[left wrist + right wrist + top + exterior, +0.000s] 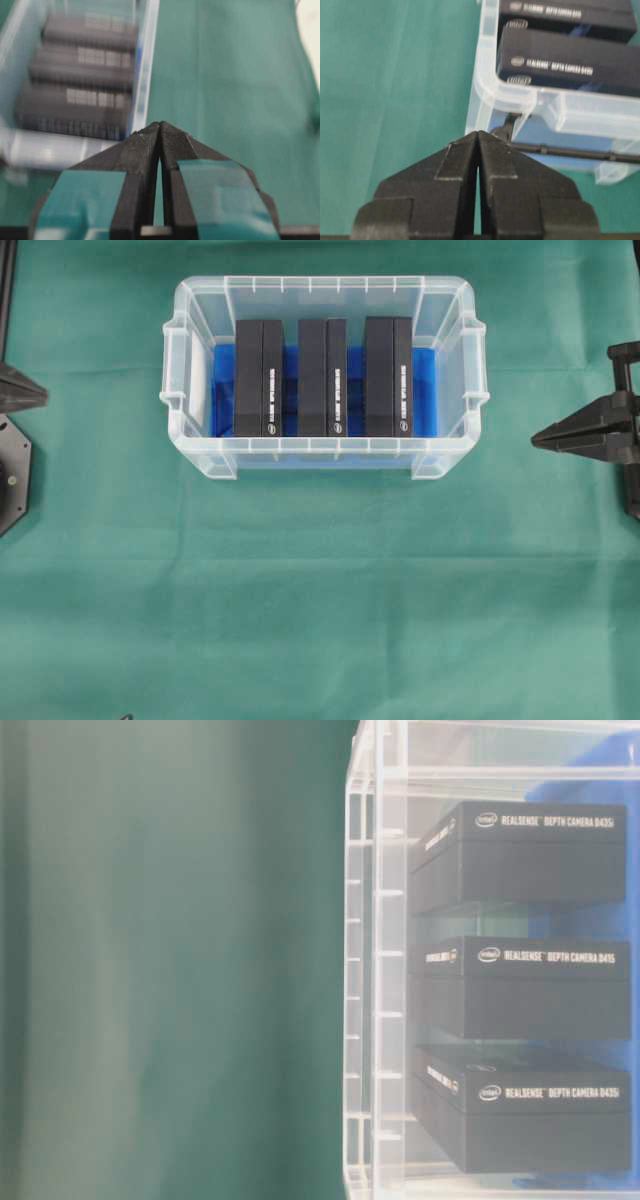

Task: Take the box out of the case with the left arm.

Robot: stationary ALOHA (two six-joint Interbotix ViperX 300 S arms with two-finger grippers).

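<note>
Boxes (324, 377) are stood on edge inside the case (190, 390), tops exposed for lifting; left gripper (40, 396) and right gripper (538, 439) are outside it, fingers together.

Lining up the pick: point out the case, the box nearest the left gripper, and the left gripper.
case (323, 445), overhead view, on its front rim.
left box (259, 378), overhead view, on its top face.
left gripper (160, 131), left wrist view, at the closed fingertips.
</note>
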